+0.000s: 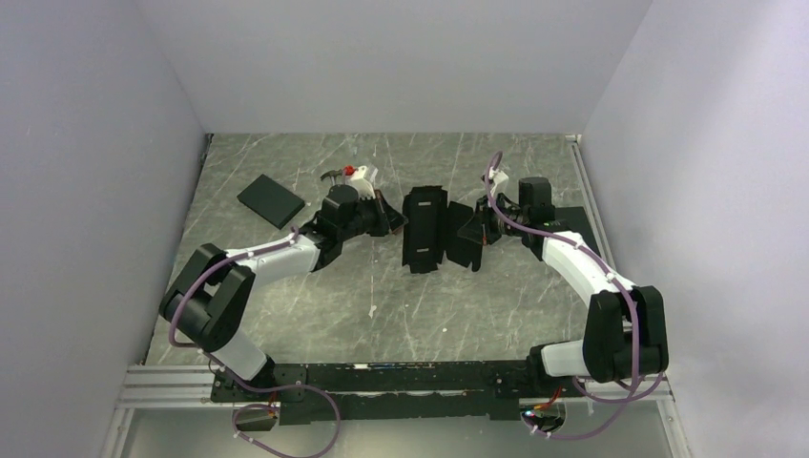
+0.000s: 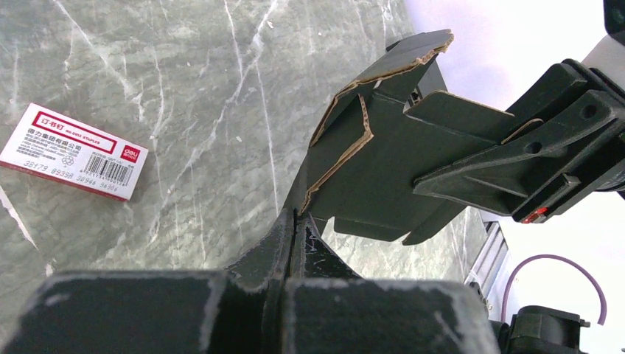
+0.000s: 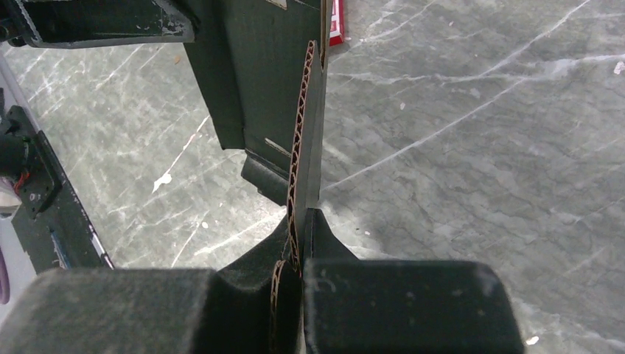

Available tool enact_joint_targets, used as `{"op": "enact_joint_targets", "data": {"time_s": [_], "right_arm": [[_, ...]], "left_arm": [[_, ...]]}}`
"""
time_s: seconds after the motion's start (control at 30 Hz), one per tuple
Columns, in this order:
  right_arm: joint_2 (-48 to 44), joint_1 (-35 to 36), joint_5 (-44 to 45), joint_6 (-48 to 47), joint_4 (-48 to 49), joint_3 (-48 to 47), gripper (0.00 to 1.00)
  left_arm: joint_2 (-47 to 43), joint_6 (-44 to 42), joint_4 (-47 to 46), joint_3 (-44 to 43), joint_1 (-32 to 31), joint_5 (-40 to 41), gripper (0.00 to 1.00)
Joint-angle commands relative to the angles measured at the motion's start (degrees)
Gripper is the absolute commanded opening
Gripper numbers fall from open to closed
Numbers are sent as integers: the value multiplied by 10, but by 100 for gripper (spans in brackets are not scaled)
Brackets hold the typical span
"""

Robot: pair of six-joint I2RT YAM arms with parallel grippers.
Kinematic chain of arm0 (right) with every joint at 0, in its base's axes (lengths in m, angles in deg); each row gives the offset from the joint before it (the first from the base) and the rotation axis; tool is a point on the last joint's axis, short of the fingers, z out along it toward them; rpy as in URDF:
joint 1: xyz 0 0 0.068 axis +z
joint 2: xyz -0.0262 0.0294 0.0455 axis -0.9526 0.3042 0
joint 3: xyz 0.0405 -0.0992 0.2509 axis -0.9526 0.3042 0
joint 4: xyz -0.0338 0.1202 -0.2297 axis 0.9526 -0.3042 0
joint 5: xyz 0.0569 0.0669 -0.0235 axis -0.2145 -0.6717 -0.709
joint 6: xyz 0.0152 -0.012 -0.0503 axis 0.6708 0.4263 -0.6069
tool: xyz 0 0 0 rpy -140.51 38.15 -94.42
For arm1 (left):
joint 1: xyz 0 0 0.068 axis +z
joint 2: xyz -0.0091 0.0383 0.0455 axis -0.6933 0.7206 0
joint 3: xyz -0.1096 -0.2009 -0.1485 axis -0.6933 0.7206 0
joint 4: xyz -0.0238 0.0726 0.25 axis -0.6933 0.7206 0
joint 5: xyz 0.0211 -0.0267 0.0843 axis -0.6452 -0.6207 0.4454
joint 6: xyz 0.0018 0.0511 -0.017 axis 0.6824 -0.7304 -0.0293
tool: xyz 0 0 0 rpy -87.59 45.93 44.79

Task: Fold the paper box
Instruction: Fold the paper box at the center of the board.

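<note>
- Paper box (image 1: 426,229): black cardboard, only partly folded, at the middle of the table (image 1: 382,305), between the two grippers. Its flaps stood up at differing angles, with the brown corrugated edges exposed. Whether its lower edge touched the table could not be told.
- Left gripper (image 1: 391,221): at the left side of the paper box. In the left wrist view the fingers (image 2: 280,243) were drawn almost fully together, and the cut edge of a cardboard panel (image 2: 383,184) ran down into the narrow slit between them. This was a pinch on the box's left flap.
- Right gripper (image 1: 474,234): at the right side of the paper box. In the right wrist view the fingers (image 3: 324,236) were closed to a thin gap, with the corrugated edge of a panel (image 3: 273,88) clamped between them and standing upright above the tips.
- From the left wrist view, the right gripper (image 2: 516,169) reached in from the right and met the far flap.
- Small white-and-red carton (image 2: 74,151): flat on the table beyond the left gripper, apart from the paper box.
- Black slab (image 1: 271,199): flat on the table at the far left, well apart from the paper box.
</note>
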Motion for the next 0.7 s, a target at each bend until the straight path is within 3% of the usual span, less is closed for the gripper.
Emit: {"op": "enact_joint_targets", "data": {"time_s": [0.0,0.27,0.67], "right_arm": [[-4,20,-95,14,60,0,2],[0,34,-163,2,51,-6,23],[-1,34,-288,-54,-2,-21,63]], "left_arm": [[12,37,-53,0,-9,-45,0],[11,26,-36,4,-10,-20,0],[-12,-9,-15,16,-9,12,0]]}}
